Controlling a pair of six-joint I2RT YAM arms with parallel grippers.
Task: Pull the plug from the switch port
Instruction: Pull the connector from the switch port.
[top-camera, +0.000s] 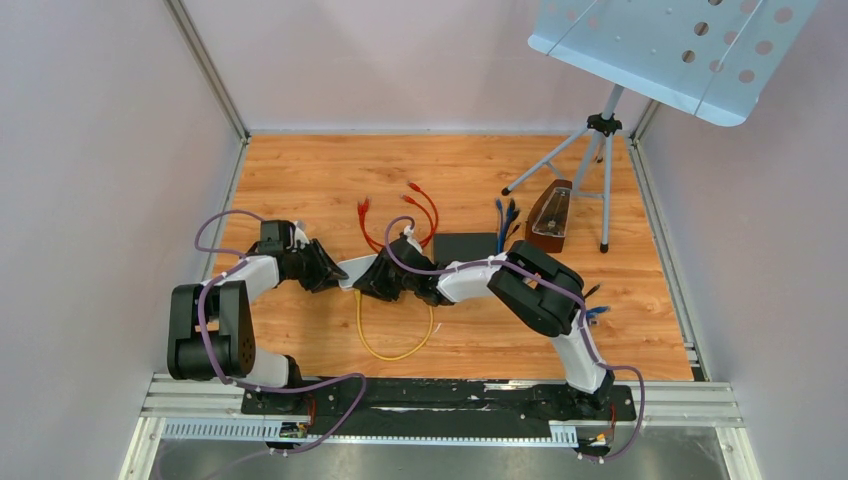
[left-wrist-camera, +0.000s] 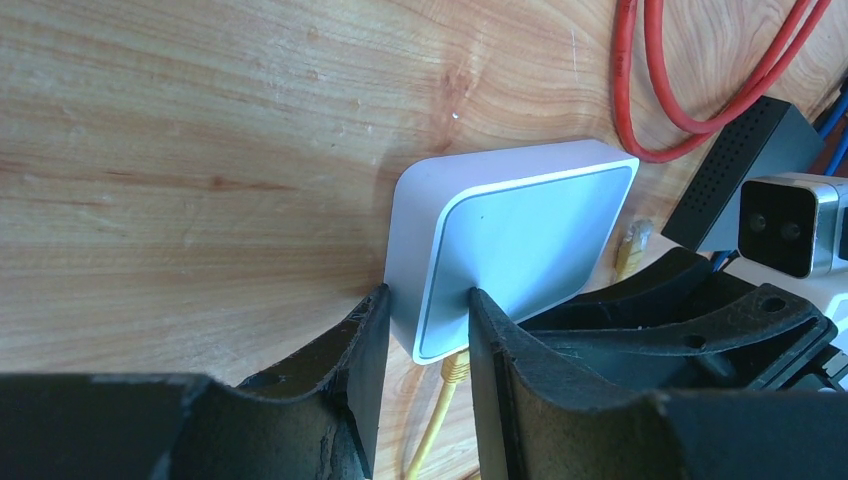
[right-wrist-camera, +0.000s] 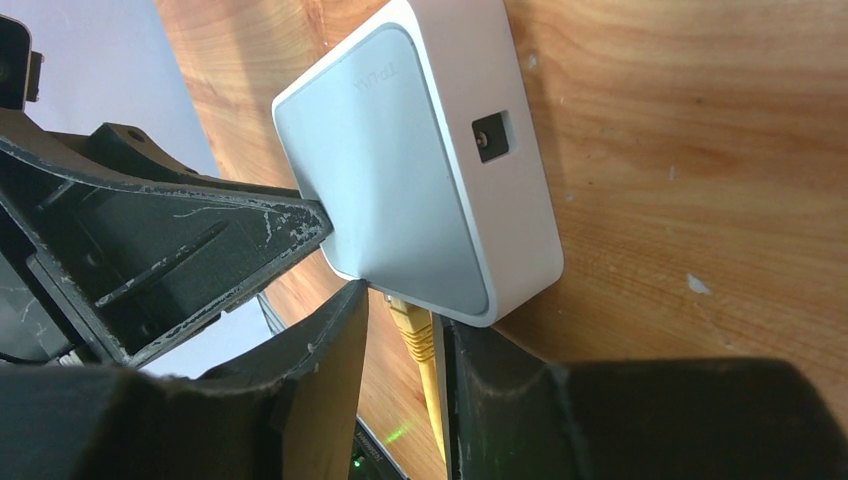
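Left gripper (left-wrist-camera: 428, 352) pinches a corner of the white switch (left-wrist-camera: 525, 235). Right gripper (right-wrist-camera: 405, 372) straddles the yellow plug (right-wrist-camera: 411, 322), which sits in its port. Risk: if the latch holds, my pull drags the switch from that corner grip.

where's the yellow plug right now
In the right wrist view the yellow plug sits low and centre, plugged into the lower edge of the white switch, with the right gripper straddling it.

white switch (right-wrist-camera: 400, 170) lies on the wood counter (right-wrist-camera: 700, 200), near the centre. yellow plug (right-wrist-camera: 415, 335) sits in its lower edge, flanked by the right pincer (right-wrist-camera: 402, 312). left pincer finger (right-wrist-camera: 265, 225) touches its left edge.
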